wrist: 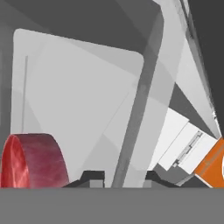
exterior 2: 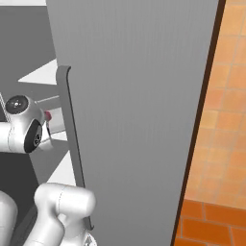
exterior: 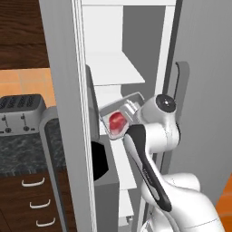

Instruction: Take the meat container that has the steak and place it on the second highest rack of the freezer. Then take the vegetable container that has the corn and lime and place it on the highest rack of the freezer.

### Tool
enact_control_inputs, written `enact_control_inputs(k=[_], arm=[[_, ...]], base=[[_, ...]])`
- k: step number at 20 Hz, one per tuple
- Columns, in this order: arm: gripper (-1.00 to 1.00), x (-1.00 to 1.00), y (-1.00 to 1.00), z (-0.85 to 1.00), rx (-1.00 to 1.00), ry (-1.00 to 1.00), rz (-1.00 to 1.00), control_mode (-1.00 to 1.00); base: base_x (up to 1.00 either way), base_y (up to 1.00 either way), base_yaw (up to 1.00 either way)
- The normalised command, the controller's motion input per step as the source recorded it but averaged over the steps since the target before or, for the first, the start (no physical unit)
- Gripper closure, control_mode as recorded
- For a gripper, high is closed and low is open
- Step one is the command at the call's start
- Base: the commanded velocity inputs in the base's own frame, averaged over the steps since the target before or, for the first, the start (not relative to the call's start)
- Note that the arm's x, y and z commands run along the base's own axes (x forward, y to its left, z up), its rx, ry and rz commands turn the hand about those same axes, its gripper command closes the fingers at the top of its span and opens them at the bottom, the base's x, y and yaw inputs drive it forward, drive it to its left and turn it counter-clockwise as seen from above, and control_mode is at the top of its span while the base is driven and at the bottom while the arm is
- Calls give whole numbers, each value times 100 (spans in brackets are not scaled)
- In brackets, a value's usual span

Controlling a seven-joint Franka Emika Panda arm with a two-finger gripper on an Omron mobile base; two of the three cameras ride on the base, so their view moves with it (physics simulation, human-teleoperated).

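The white arm rises from the base, bends at the elbow and reaches forward into the open tall silver-grey freezer point(exterior: 199, 90), wrist level with the middle shelves. Its two-finger gripper point(wrist: 119, 176) is clamped on the rim of the pale, clear rectangular meat container point(exterior: 118, 118), one dark fingertip on each side of the wall. The container is tilted steeply, its open face turned toward the left base camera, and the rounded slab of raw red steak point(exterior: 117, 121) lies inside it, below a flat white shelf point(exterior: 122, 68).

The left base view also takes in a grey toaster point(exterior: 20, 113) on a dark speckled counter point(exterior: 22, 154). The right base view is blocked mostly by the freezer's grey door point(exterior 2: 139, 110) with its long bar handle point(exterior 2: 72, 139), beside an orange tiled wall point(exterior 2: 216, 144). The hand view gives the steak close against the container's floor.
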Motion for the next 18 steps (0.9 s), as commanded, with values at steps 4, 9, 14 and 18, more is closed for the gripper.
enact_control_inputs(k=[4,9,14,18], arm=[[100,43,0,0,0,16,0,-100],[100,28,0,-7,1,12,0,-100],[100,1,0,-21,0,9,0,-100],[100,17,0,-17,1,6,0,-100]], base=[[0,0,0],[0,0,0],[0,0,0],[0,0,0]])
